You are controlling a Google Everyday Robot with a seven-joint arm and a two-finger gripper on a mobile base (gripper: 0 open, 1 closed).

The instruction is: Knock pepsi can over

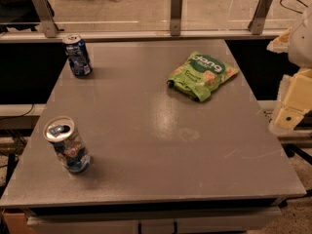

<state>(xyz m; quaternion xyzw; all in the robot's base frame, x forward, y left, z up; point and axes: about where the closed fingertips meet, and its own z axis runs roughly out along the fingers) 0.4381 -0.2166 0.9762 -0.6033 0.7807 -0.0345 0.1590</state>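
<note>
Grey table (161, 145) holding two cans and a snack bag (202, 74), with a gripper (291, 104) alongside.
A dented can (67, 150) stands upright near the table's front left corner. The pepsi can (78, 56) stands upright at its far left corner. The green snack bag lies toward the far right. The cream gripper sits just off the table's right edge; whether it is open or closed cannot be told.

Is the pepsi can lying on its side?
No, the pepsi can stands upright at far left; the hand is right of the table.
</note>
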